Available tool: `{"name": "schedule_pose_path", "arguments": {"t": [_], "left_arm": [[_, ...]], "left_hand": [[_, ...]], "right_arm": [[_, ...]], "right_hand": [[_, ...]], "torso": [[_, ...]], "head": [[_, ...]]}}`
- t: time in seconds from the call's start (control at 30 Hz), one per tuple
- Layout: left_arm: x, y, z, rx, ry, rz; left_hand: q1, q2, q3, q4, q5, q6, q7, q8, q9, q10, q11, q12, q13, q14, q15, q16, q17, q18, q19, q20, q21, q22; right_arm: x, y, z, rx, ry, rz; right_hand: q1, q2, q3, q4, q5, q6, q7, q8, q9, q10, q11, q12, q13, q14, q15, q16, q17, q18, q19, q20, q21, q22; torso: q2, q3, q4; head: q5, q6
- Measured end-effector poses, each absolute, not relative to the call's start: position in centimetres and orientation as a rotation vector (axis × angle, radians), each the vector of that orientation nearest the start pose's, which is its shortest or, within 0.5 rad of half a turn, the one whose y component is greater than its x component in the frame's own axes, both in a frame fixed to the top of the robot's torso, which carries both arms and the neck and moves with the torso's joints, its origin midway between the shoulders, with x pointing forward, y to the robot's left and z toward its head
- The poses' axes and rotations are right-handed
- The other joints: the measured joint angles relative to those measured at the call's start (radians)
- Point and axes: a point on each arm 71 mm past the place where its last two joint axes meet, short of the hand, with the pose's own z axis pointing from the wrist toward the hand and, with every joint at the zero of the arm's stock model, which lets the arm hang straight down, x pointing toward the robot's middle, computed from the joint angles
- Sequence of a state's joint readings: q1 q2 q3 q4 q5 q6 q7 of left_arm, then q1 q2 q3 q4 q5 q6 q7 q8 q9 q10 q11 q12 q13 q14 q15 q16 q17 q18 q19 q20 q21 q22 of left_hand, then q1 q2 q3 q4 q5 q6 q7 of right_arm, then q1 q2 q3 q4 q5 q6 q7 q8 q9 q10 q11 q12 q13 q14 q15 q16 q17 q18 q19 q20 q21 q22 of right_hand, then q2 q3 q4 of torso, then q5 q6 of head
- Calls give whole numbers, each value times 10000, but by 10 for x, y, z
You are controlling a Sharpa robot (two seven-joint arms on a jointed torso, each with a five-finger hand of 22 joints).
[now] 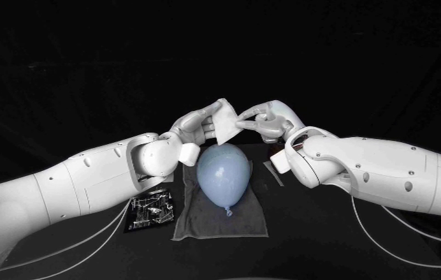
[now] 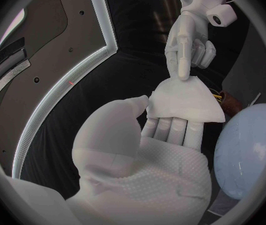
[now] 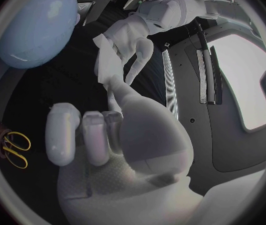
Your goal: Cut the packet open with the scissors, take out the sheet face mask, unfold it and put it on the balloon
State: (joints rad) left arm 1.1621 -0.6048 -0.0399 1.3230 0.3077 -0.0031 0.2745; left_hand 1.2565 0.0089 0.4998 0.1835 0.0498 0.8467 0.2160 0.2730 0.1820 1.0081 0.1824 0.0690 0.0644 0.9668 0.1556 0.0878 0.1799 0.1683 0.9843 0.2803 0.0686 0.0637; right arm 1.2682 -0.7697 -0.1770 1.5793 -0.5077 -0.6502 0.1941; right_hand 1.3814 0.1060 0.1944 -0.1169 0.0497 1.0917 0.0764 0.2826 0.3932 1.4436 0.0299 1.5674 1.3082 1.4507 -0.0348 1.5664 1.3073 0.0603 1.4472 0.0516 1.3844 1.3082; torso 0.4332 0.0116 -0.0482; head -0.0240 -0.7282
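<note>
The folded white sheet face mask (image 1: 226, 122) hangs in the air above the pale blue balloon (image 1: 224, 171), which lies on a grey towel (image 1: 220, 219). My left hand (image 1: 195, 128) holds the mask's left side between thumb and fingers. My right hand (image 1: 266, 120) pinches its right edge. The left wrist view has the mask (image 2: 186, 102) lying across my left fingers (image 2: 170, 129), with my right hand (image 2: 188, 45) reaching down onto its upper edge and the balloon (image 2: 248, 147) beside it. In the right wrist view, my right hand (image 3: 107, 140) meets the mask (image 3: 106, 65) held by my left hand (image 3: 133, 35).
The cut black and silver packet (image 1: 150, 210) lies on the table left of the towel. Yellow-handled scissors (image 3: 14, 149) stand in a brown cup under my right hand. A thin grey strip (image 1: 273, 172) sits just right of the balloon.
</note>
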Motion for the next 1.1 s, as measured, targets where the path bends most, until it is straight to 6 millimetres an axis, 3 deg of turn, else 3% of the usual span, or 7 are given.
{"name": "schedule_pose_path", "arguments": {"t": [0.13, 0.23, 0.37, 0.5, 0.63, 0.8, 1.1], "left_arm": [[506, 129, -216, -14667, 15833, -18933], [506, 129, -216, -14655, 15839, -18928], [506, 129, -216, -14619, 15852, -18877], [506, 130, -216, -14589, 15846, -18755], [507, 130, -217, -14580, 15840, -18623], [507, 128, -217, -14607, 15923, -18509], [506, 125, -219, -14710, 16204, -18411]], "left_hand": [[0, 0, 0, 0, 0, 0, 0, 0, 0, -23, 22, 0, 0, 0, 0, 0, 0, 0, -35, 36, -20, 0], [-69, -69, 0, 0, 0, -6, -1, 25, 0, -38, 38, 0, 0, -56, 56, -79, 0, -2, -336, 75, -38, -9], [-300, -406, -76, 75, 0, -264, -37, 45, -49, -297, 182, -50, -8, -362, 172, -207, -46, -11, -944, 113, -38, -15], [-837, -930, -739, 567, 0, -821, -154, -166, -155, -1031, 399, -50, -17, -1476, 438, -236, -309, -451, -2748, 129, -117, -88], [-1539, -1118, -1624, 1039, 0, -1461, -249, -373, -260, -1723, 606, -50, -16, -3456, 676, -337, -714, -925, -4422, 123, -202, -168], [-3079, -614, -2641, 1099, 0, -2579, -418, -657, -458, -2582, 747, -51, -30, -4495, 812, -370, -921, -931, -5221, 148, -233, -198], [-3628, -136, -3320, 1128, 0, -2880, -479, -651, -476, -2971, 785, -50, -40, -4629, 841, -370, -952, -929, -4825, 128, -223, -155]], "right_arm": [[474, -169, -185, 6527, 15145, 11372], [473, -169, -185, 6534, 15097, 11351], [470, -170, -184, 6513, 15071, 11349], [467, -170, -181, 6430, 15117, 11384], [467, -168, -175, 6144, 15255, 11443], [473, -163, -164, 5560, 15654, 11422], [493, -155, -147, 4807, 16479, 10786]], "right_hand": [[-164, 20, 575, -195, -60, -34, -5, 118, 65, 17, -17, -18, -20, 1, 0, -23, 1, -1, 2, -1, 0, -1], [-611, -164, 1154, -360, -70, -64, -11, 235, 74, 142, -144, -32, -48, 90, -124, -10, 2, 0, 2, -2, 67, -2], [-934, -375, 1689, -476, -32, -84, -25, 354, 77, 248, -249, 1, -44, 136, -203, 9, 9, 0, 32, -31, 69, -7], [-1160, -481, 2072, -535, -31, -98, -18, 467, 87, 266, -267, 9, 0, 157, -228, 9, 9, 0, 32, -32, 69, -10], [-1160, -481, 2132, -540, -32, -125, -21, 467, 149, 266, -267, 10, 3, 157, -228, 9, 8, 0, 32, -32, 69, -8], [-1212, -533, 2162, -542, -32, -134, -14, 466, 221, 266, -266, 10, 4, 157, -228, 5, 8, 0, 31, -31, 69, -5], [-1213, -534, 2206, -534, -36, -168, -15, 464, 296, 264, -265, 5, -1, 156, -227, -1, 0, -1, 29, -30, 68, -1]], "torso": [[-1, 0, -1], [-1, 0, -2], [-1, 0, -3], [-4, 0, -6], [-8, -4, -7], [-12, -5, -6], [-4, -5, 6]], "head": [[-11, -16], [-18, -19], [-14, -21], [6, -21], [20, -17], [25, 10], [-36, 60]]}}
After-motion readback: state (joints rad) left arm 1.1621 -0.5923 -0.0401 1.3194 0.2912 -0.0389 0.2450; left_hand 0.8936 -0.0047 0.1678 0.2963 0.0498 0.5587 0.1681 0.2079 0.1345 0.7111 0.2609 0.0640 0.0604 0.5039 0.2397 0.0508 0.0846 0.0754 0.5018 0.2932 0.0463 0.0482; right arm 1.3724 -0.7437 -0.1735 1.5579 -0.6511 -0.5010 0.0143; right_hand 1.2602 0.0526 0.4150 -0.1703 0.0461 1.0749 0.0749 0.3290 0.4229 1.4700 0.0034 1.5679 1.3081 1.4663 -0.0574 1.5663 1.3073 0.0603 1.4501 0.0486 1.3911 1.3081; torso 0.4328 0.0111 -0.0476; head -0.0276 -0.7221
